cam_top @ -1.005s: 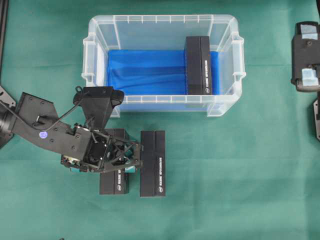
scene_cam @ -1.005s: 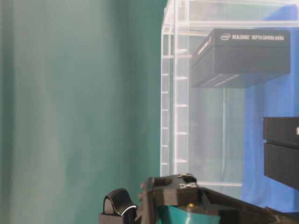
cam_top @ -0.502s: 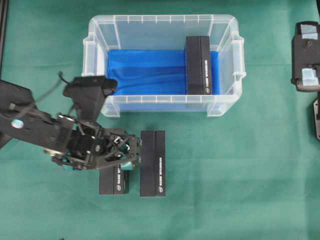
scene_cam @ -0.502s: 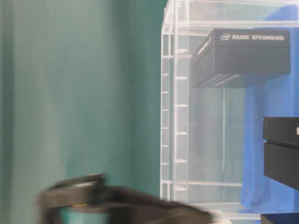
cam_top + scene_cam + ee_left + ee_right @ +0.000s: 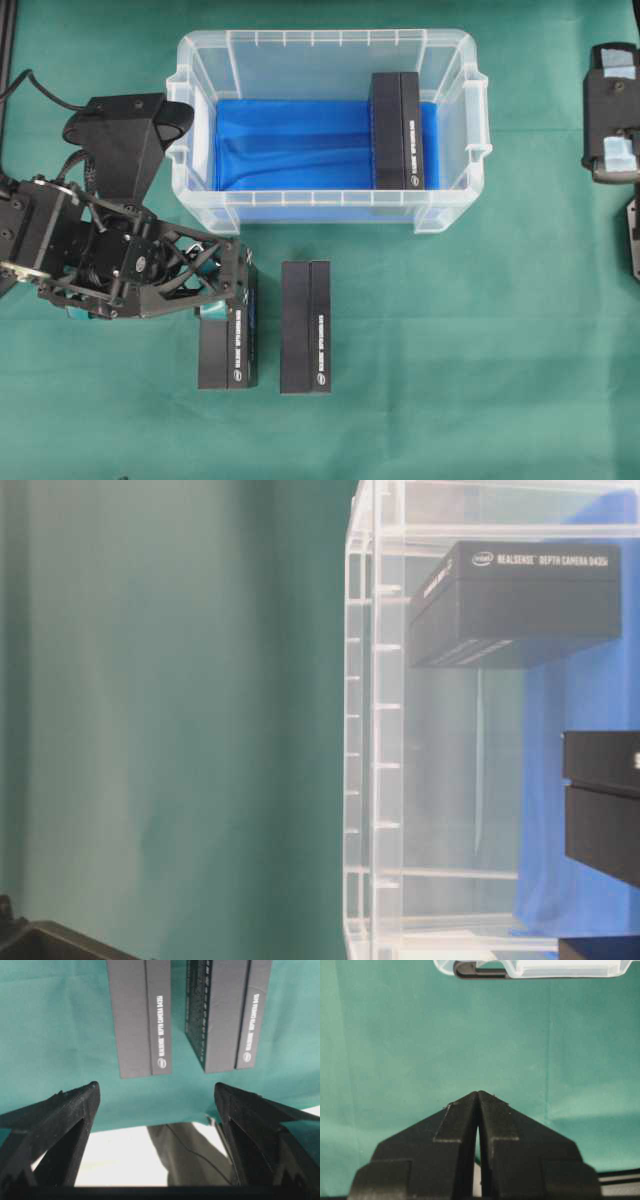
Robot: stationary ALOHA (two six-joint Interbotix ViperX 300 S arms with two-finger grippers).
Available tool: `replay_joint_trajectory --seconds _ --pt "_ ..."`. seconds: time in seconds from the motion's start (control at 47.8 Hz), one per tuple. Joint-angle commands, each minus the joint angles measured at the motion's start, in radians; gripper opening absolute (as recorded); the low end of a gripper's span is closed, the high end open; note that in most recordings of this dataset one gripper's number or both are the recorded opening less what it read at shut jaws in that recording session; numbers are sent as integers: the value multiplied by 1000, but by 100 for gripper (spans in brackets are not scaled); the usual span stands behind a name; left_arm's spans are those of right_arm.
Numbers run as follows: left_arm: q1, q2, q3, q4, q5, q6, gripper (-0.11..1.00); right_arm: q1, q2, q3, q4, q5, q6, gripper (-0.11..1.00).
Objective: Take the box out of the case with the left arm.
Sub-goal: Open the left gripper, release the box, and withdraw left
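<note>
Green cloth (image 5: 480, 400) over whole table, lightly creased; plain teal backdrop (image 5: 170, 680) in table-level view. Strip of pale floor visible past cloth edge in left wrist view.

Case (image 5: 325, 40) at top centre of overhead view, long axis left-right, blue sheet (image 5: 290, 140) on bottom. One box (image 5: 397, 130) inside, against right end wall, resting on sheet, long axis across the case, printed end toward the near wall. Seen through the clear wall in table-level view, label legible.

Two more boxes on cloth below the case, parallel, long axes same way as the one inside: left box (image 5: 228, 345), right box (image 5: 306, 327), narrow gap between.

Left gripper (image 5: 218, 295) at left of overhead view, over top end of left box, apart from it in wrist view; fingers (image 5: 65, 1110) spread wide, nothing between. Box in case well apart from these fingers, up and to the right, beyond the near wall.

Right gripper (image 5: 478, 1097) over bare cloth, fingers pressed together, empty; case rim just beyond.
</note>
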Motion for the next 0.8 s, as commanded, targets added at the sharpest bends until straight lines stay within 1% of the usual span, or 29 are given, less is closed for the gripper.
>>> replay_joint_trajectory --seconds 0.0,0.209,0.377,0.586,0.775 --pt "6 -17 -26 5 0 2 95 0 0 -11 0 -5 2 3" --pt "3 -28 -11 5 0 3 95 0 0 -12 0 -5 3 3" --pt "-17 -66 41 0 3 0 95 0 0 -11 0 -5 3 3" --pt "-29 -176 133 -2 20 2 95 0 0 -11 0 -5 2 3" --pt "-34 -287 225 -11 69 0 95 0 0 -11 0 -3 3 3"
